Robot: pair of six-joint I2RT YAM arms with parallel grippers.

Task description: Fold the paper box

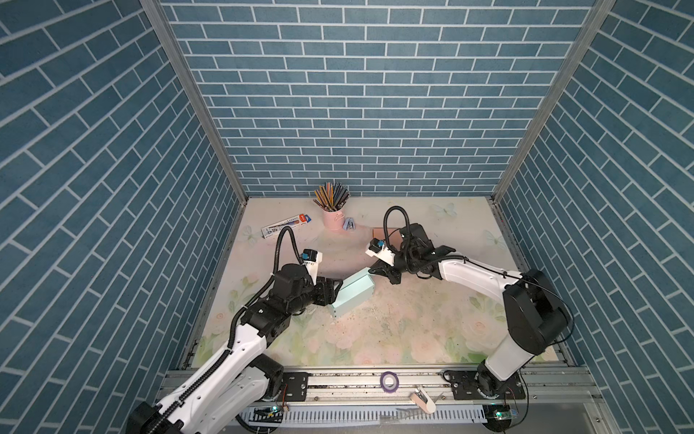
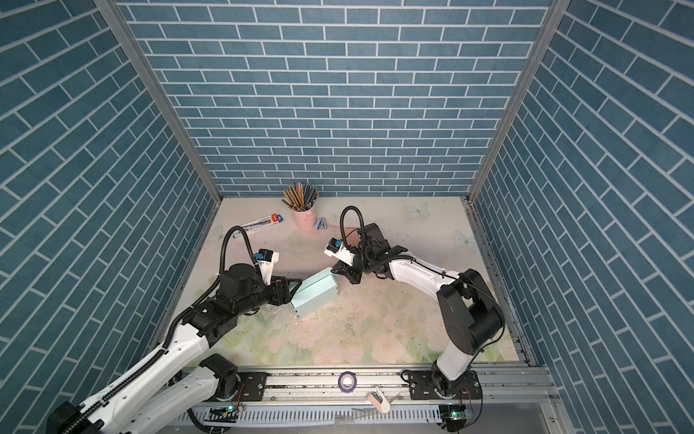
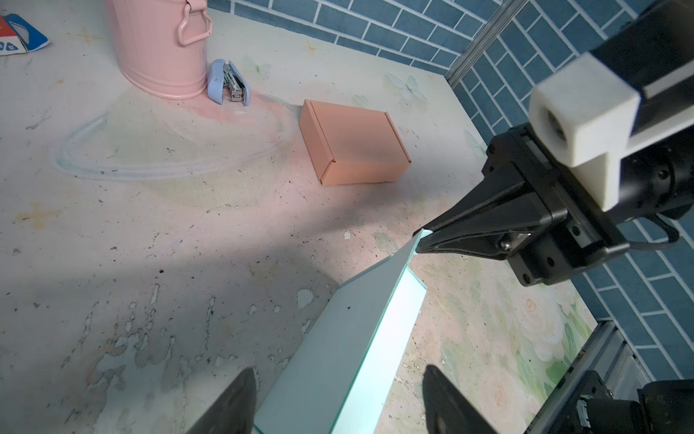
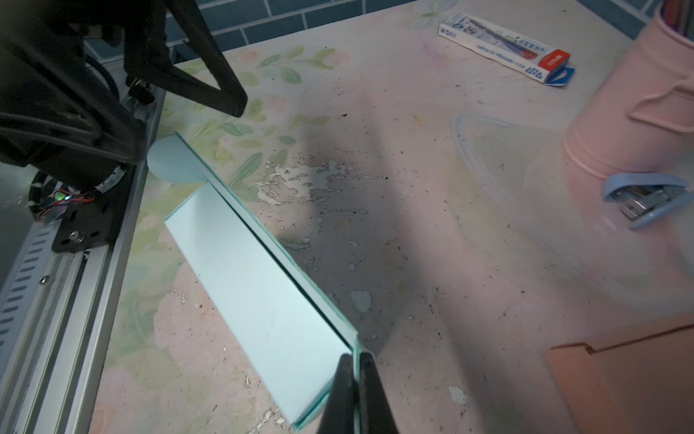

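Note:
The paper box (image 1: 355, 293) (image 2: 315, 292) is pale turquoise and lies partly folded in the middle of the table, with one panel raised. My right gripper (image 4: 355, 366) is shut on the top corner of that raised panel (image 3: 379, 278), and it shows in both top views (image 1: 373, 269) (image 2: 335, 271). My left gripper (image 3: 338, 379) is open and straddles the box's other end (image 1: 335, 292). Its two fingers stand on either side of the box, one close to the box's edge and the other apart from it. A rounded tab (image 4: 172, 161) sticks out at that end.
A closed orange box (image 3: 353, 144) (image 1: 388, 233) lies behind the right arm. A pink bucket (image 1: 333, 220) of pencils, a blue stapler (image 1: 350, 225) and a long pen carton (image 1: 287, 225) sit at the back. A purple tape roll (image 1: 389, 381) rests on the front rail.

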